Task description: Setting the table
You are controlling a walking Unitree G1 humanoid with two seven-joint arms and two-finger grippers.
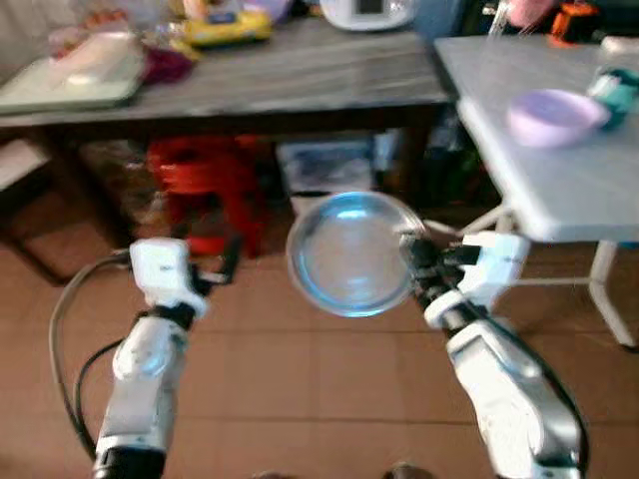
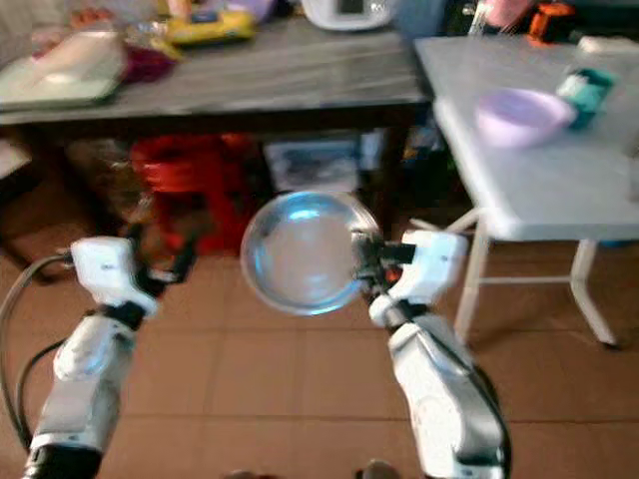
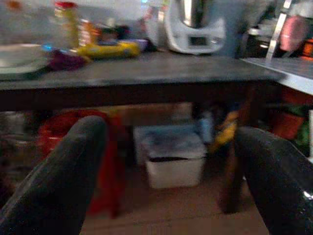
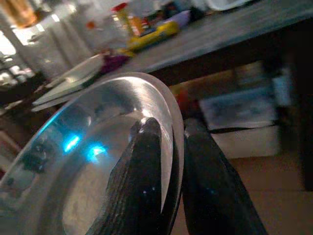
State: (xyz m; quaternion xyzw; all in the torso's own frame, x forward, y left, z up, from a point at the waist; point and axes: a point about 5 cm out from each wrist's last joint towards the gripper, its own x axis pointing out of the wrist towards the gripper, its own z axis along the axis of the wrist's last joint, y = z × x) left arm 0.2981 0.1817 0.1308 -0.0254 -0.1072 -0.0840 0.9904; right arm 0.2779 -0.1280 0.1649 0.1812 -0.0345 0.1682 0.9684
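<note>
A long dark table (image 1: pixel 300 75) is stretching across the back, carrying a pale tray (image 1: pixel 70 80), a yellow packet (image 1: pixel 225 25) and a white appliance (image 1: pixel 367 12). To the robot's right, a white folding table (image 1: pixel 559 170) is standing on the brown tiled floor (image 1: pixel 300 399), with a lilac bowl (image 1: pixel 551 115) and a teal object (image 1: pixel 614 92) sitting on it. Under the dark table, a red stool (image 1: pixel 205 185) and a white lidded box (image 3: pixel 173 159) are resting.

The right gripper (image 1: pixel 414 261) is holding a shiny metal plate (image 1: pixel 351 254) out in front of the robot, above the floor and short of both tables. Its two black fingers (image 4: pixel 142 181) are pinching the plate's rim, one on the inner face and one behind. The plate is tilting up on edge, its hollow facing the camera.

The left gripper (image 1: pixel 228 261) is hovering over the floor, well apart from the plate, its fingers (image 3: pixel 58 186) spread wide with nothing between them.
</note>
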